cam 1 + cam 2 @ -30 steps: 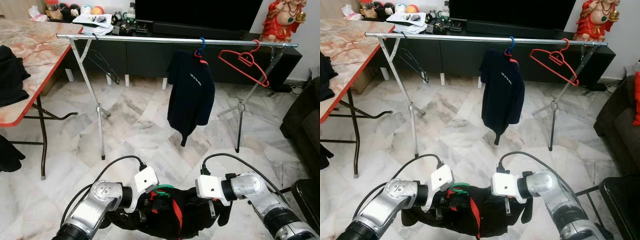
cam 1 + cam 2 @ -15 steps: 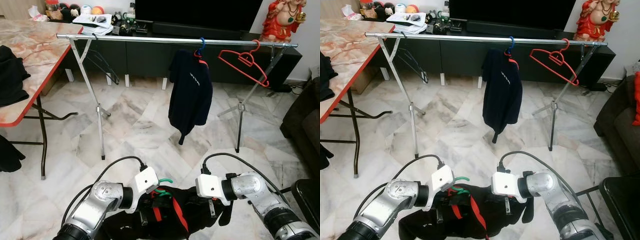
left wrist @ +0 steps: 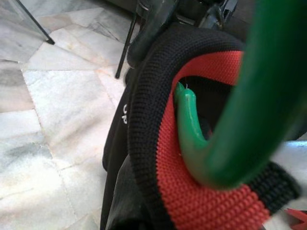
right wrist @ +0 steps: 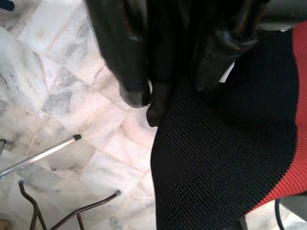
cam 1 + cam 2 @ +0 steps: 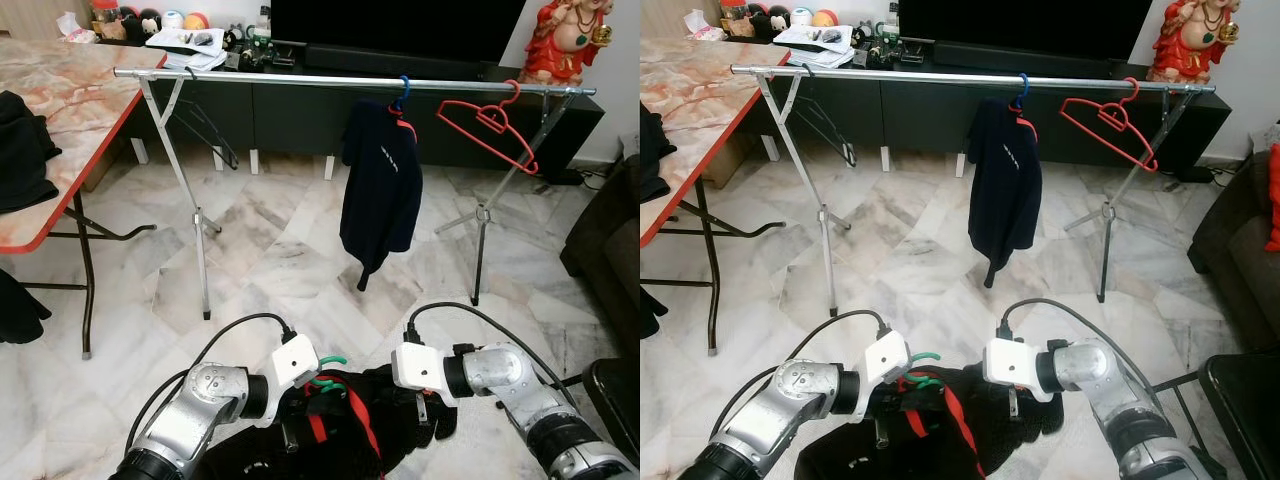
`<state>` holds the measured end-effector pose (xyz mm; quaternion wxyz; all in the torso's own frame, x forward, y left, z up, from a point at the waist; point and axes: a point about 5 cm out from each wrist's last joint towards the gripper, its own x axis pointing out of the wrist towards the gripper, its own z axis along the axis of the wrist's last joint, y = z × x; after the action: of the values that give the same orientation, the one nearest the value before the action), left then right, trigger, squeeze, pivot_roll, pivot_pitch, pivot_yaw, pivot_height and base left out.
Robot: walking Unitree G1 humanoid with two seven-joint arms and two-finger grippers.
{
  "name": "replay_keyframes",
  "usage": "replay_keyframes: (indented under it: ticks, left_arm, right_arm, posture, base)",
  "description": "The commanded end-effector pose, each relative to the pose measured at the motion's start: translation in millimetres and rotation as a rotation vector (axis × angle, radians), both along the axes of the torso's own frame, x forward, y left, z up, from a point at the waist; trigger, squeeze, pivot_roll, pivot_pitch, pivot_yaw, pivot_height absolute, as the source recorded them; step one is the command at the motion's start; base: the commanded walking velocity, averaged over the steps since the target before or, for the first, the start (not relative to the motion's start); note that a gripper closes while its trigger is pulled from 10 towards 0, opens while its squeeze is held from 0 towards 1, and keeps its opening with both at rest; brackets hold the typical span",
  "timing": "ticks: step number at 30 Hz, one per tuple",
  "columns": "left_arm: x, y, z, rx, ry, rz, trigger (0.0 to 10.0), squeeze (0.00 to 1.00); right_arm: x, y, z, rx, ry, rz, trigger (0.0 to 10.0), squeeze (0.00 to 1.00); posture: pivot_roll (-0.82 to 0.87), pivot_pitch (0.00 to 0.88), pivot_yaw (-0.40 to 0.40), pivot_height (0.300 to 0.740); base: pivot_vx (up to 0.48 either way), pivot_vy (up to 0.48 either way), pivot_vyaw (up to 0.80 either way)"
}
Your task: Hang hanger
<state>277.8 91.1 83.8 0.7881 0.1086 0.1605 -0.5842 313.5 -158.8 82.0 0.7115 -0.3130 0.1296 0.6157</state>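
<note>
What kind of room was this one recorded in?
Most likely a home living room: a large dark TV on a low black cabinet, a marble-tiled floor, and a metal clothes rack set up in front of it.

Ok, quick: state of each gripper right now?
Left gripper: shut on the green hanger inside the black and red garment.
Right gripper: open around the garment's black fabric, held low in front of the robot.

Even, bright indoor light; the marble floor (image 5: pixel 280 260) shows soft glare. Head views are sharp (slightly bowed at edges); the green hanger (image 3: pixel 259 96) is blurred close-up.
</note>
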Motion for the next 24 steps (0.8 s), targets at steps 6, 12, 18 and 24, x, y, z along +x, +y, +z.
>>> replay_keyframes:
  ticks: [6, 12, 18, 24]
  left_arm:
    - [4.5, 1.8, -8.6, 0.070, -0.047, 0.051, 0.0, 0.00]
    - [14.6, 12.8, -8.2, 0.068, -0.116, 0.201, 0.0, 0.00]
    - [24.1, 26.2, -14.3, 0.098, -0.171, 0.367, 0.0, 0.00]
    - [25.7, 35.4, -22.2, 0.096, -0.176, 0.491, 0.0, 0.00]
  right_arm:
    - [1.5, -2.6, -1.7, -0.056, -0.009, -0.005, 10.0, 1.00]
    - [-3.0, -5.4, -9.1, -0.123, 0.010, 0.020, 10.0, 1.00]
    - [-6.9, -13.6, -18.0, -0.221, 0.019, 0.024, 10.0, 1.00]
    - [-7.8, -19.3, -24.5, -0.253, 0.006, -0.032, 10.0, 1.00]
  posture:
    - [0.02, 0.088, -0.100, 0.721]
    - [0.02, 0.103, -0.102, 0.721]
    - [0.02, 0.110, -0.099, 0.721]
    - [0.02, 0.119, -0.095, 0.721]
  base:
    - [0.000, 0.000, 0.00]
    - [0.000, 0.000, 0.00]
    - [0.000, 0.000, 0.00]
    - [0.000, 0.000, 0.00]
